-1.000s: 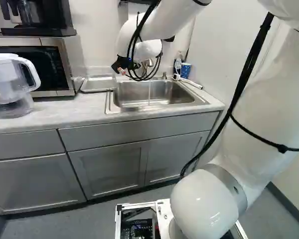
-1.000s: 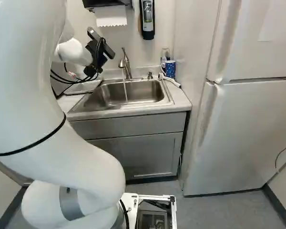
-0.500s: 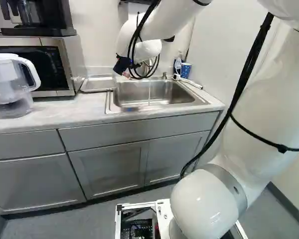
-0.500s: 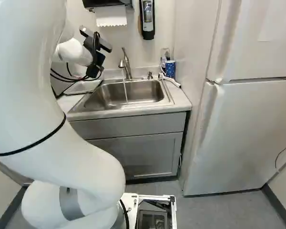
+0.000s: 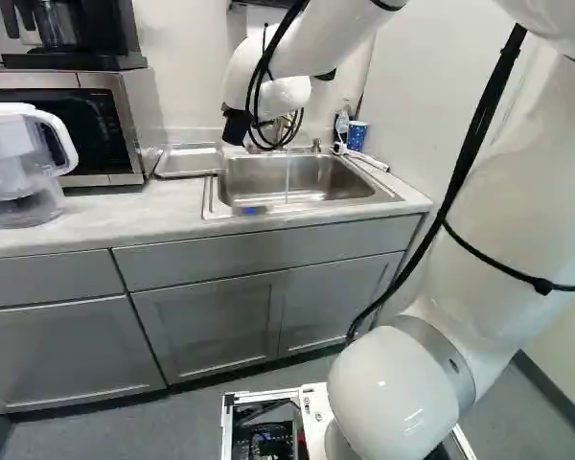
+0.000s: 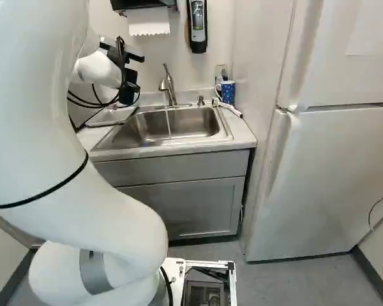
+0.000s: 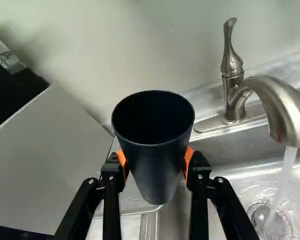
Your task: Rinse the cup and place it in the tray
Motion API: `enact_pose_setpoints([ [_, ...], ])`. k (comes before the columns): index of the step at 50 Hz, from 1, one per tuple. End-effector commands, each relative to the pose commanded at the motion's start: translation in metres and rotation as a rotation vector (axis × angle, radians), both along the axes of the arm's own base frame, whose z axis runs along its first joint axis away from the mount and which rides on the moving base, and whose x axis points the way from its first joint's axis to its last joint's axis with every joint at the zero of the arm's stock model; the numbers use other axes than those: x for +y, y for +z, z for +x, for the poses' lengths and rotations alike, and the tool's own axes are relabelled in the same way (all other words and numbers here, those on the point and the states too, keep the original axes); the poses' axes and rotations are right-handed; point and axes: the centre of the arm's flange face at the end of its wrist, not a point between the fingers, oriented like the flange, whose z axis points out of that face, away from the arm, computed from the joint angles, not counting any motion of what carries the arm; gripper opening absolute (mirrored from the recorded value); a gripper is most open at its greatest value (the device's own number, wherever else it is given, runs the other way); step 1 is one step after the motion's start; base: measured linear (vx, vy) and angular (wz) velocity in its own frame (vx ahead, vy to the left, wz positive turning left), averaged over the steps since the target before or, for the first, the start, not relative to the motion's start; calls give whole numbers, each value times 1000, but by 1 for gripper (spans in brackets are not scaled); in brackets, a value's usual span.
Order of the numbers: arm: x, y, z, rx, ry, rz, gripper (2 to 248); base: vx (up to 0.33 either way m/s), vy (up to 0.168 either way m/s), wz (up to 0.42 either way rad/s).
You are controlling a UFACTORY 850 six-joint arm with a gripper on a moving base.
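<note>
Noting my wrist (image 6: 99,68) has rolled nearer level, pincer (image 7: 155,159) pinching the dark cup (image 7: 156,172) between left-hand tray (image 5: 187,165) and running tap (image 7: 277,105). I'd judge rinsing still to come, moving toward the tap next.

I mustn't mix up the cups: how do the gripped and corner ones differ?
The gripped cup is plain and dark; the corner cup is blue with pale specks. The gripper holds the gripped cup aloft; the corner cup stands beside the sink. Neither is under running water.
</note>
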Motion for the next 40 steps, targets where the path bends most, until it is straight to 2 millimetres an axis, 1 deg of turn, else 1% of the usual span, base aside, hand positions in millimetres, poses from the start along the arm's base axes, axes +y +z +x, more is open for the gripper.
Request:
enact_pose_setpoints([
  [40, 0, 0, 0, -124, 136, -367, 123, 0, 0, 0],
])
